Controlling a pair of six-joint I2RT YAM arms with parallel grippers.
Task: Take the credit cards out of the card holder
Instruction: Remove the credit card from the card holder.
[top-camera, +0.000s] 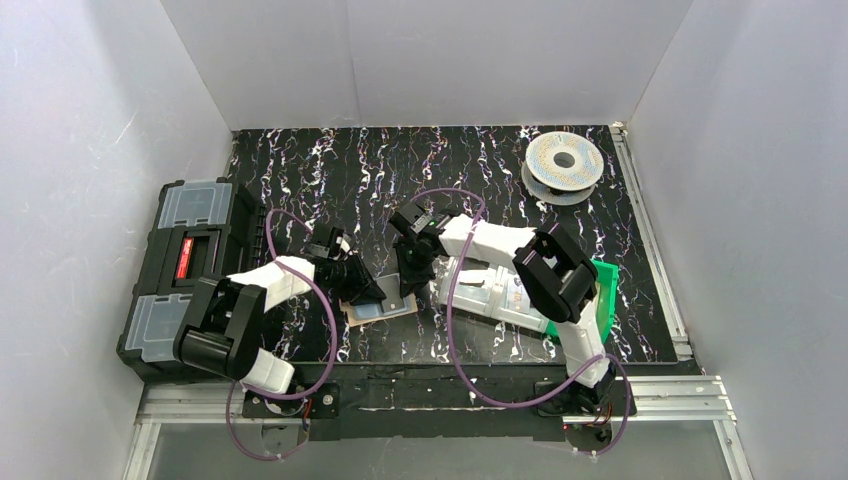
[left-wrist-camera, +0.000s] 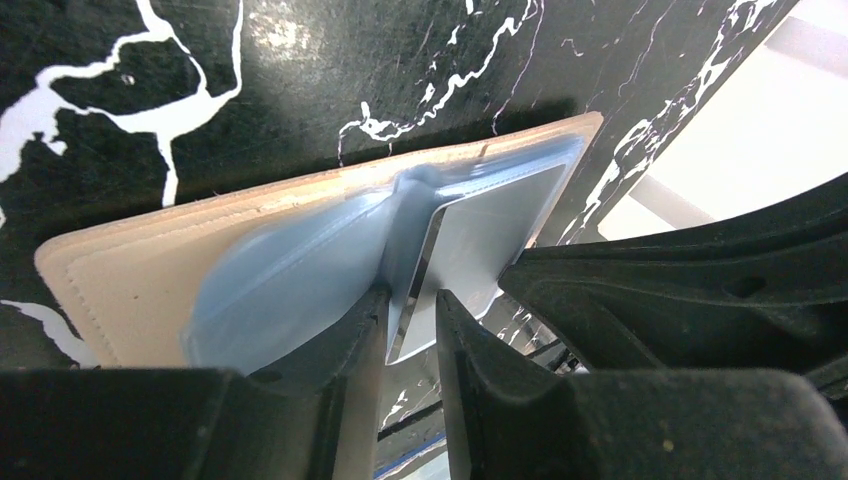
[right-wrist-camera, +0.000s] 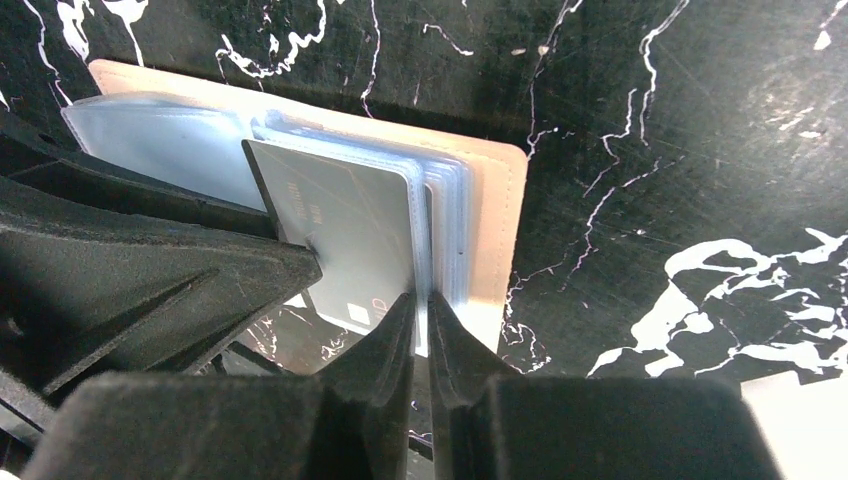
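At the holder (left-wrist-camera: 120, 280), lying open and flat on the table (top-camera: 480, 180): your left gripper (left-wrist-camera: 410, 325) is pinching a silvery card (left-wrist-camera: 480, 225) that is tilting up from the holder's clear sleeves (right-wrist-camera: 450, 200); your right gripper (right-wrist-camera: 421, 305) is squeezing the sleeves' edge at the holder's right half.

Both arms reached from their bases at the near edge and bent down toward the middle, wrists pitched steeply, so that the two grippers stood almost tip to tip. The left gripper (left-wrist-camera: 412, 300), angled in from the left, had its fingers narrowly apart, pinching a credit card (left-wrist-camera: 480, 230) by its edge. The right gripper (right-wrist-camera: 420, 300), just to its right, pointed down, fingers nearly together on the card holder (right-wrist-camera: 495, 230) sleeves.
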